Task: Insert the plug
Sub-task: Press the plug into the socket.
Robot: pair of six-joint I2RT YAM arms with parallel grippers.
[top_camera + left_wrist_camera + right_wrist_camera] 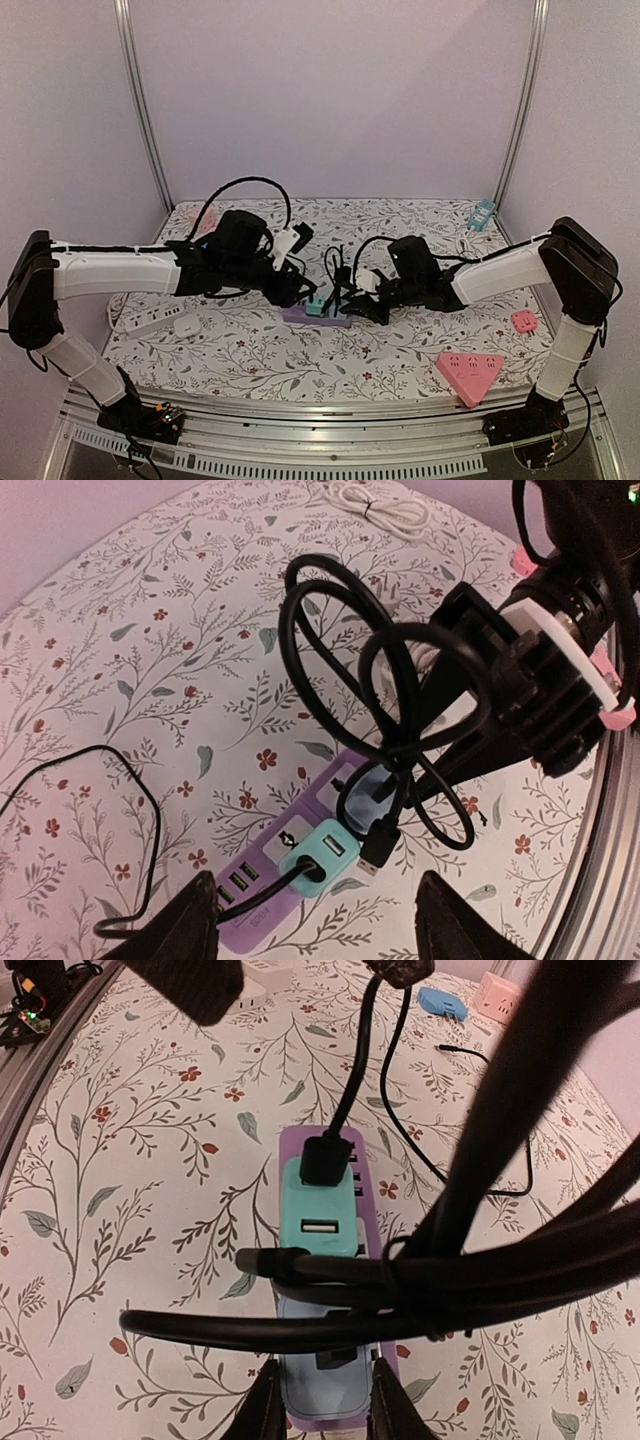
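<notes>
Two arms converge mid-surface on purple plastic power strip (262, 912), which lies flat on floral-patterned cloth surface (150, 680). Right pincer (325, 1392) clenched across near end of that strip, fingers either side of pale blue block (366, 785) seated there. Judged as bracing, so strip wouldn't slide when the plug got pushed in. Left pincer (315, 905) released, fingers spread wide with nothing between them, hovering right over teal square adapter (322, 852) on the strip; looks to have just let go of the plug. Task's thing: black plug, already in teal adapter's port. A loose USB plug (377, 848) dangles from coiled black cable (400, 670), which seems hung on right pincer's body, and sits just above the strip, just right of teal adapter. Loose plug looks small, flat, rectangular, glossy black, tip aimed down toward strip, thin springy cable looping behind. Teal adapter carries the task plug's black lead in its side, and one free port shows on its top. Cable tangle hides part of strip's sockets.
</notes>
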